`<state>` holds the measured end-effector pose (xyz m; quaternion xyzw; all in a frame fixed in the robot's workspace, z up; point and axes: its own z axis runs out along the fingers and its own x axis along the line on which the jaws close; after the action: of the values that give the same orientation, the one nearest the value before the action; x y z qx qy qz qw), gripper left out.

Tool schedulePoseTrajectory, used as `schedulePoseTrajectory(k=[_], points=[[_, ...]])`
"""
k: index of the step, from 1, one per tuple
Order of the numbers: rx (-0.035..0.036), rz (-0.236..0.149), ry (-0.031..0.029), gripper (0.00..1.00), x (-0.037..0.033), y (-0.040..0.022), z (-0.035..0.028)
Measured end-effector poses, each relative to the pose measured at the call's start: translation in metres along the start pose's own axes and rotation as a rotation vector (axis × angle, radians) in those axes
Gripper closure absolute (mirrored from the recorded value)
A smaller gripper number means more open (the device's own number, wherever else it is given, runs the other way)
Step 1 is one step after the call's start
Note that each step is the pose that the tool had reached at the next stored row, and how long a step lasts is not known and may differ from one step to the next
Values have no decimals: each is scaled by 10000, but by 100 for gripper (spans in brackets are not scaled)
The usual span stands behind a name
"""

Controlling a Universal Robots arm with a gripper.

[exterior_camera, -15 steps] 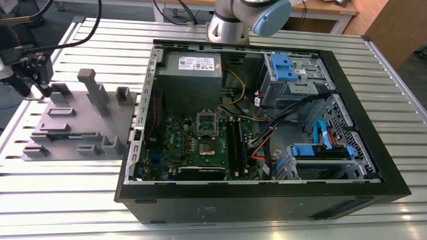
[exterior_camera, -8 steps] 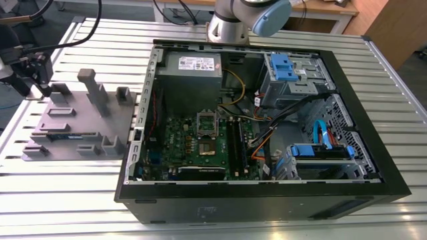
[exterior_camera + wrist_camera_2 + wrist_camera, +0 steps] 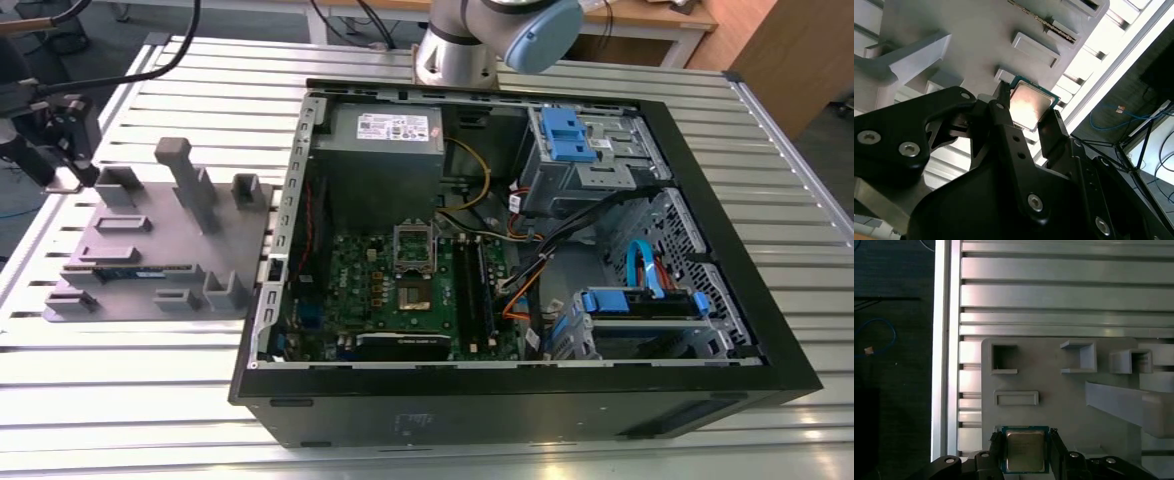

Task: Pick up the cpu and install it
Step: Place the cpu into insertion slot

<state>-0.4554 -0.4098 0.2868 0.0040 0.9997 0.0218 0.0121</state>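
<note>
The cpu (image 3: 1025, 450) is a small square chip with a shiny metal top and a thin dark rim. In both wrist views it sits between my gripper's two black fingers, which press on its opposite edges. My gripper (image 3: 1025, 438) (image 3: 1029, 102) is shut on it, just over the corner of the grey parts fixture (image 3: 1054, 375). In the exterior view my gripper (image 3: 60, 160) hangs at the far left end of that fixture (image 3: 147, 235), well away from the open computer case (image 3: 521, 260). Inside the case lies the green motherboard (image 3: 360, 290), its silver socket frame (image 3: 414, 240) raised.
A long dark memory stick (image 3: 127, 270) lies in a slot of the fixture, among grey posts and pockets (image 3: 180, 165). The ribbed metal table (image 3: 134, 390) ends just beyond the gripper, over a dark floor with cables (image 3: 874, 335). The case holds a power supply (image 3: 380, 130), blue drive bays (image 3: 574, 140) and wires.
</note>
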Motion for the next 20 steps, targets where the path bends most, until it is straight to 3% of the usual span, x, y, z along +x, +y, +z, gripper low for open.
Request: schedulePoseTrajectory(k=[20], points=[[-1, 0, -2, 53, -24, 20, -451]])
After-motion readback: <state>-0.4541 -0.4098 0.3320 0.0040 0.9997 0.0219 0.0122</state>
